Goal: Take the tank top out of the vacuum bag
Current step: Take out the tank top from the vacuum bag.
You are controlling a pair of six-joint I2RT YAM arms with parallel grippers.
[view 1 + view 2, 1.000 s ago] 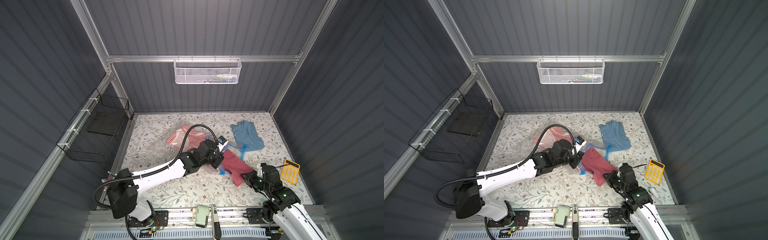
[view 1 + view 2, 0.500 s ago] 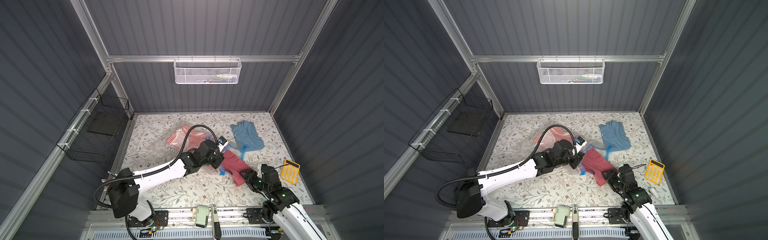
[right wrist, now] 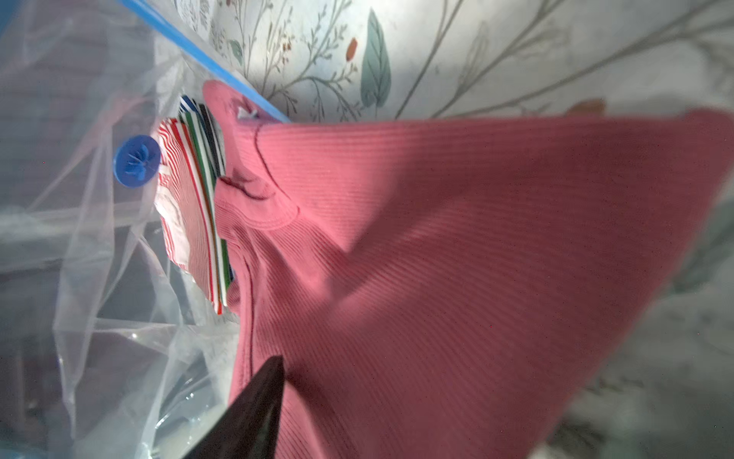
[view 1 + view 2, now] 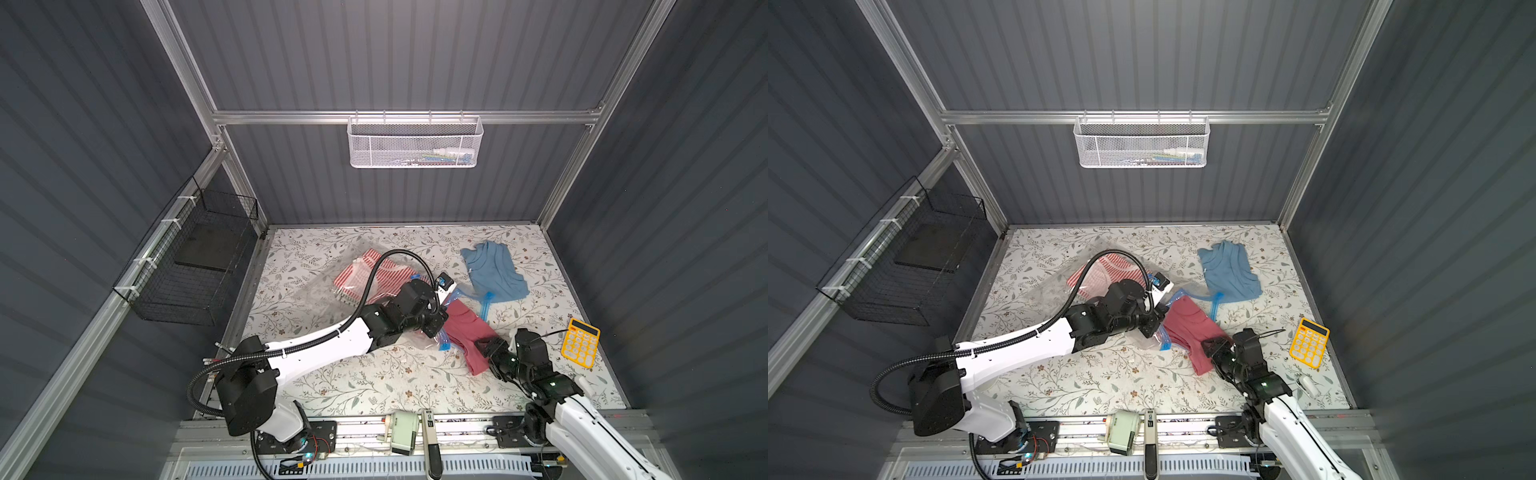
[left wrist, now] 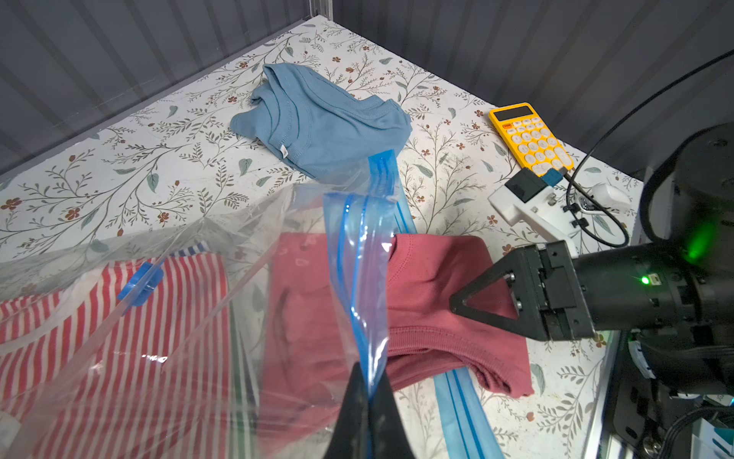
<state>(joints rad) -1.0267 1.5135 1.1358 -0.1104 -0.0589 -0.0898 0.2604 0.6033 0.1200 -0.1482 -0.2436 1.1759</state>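
We see little shift in a second; left gripper [image 5: 369, 377] stays pinching the zip strip [image 5: 357, 254] of the bag [image 4: 328, 282]; top [image 5: 429, 294] lies mostly out on the counter [image 4: 374, 386], one end under plastic; right gripper [image 4: 486, 348] at its hem, we cannot tell if spread; pull unfinished.

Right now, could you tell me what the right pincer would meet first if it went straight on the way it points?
The pink tank top lies directly before the right pincer, likely touching it; the vacuum bag comes after.
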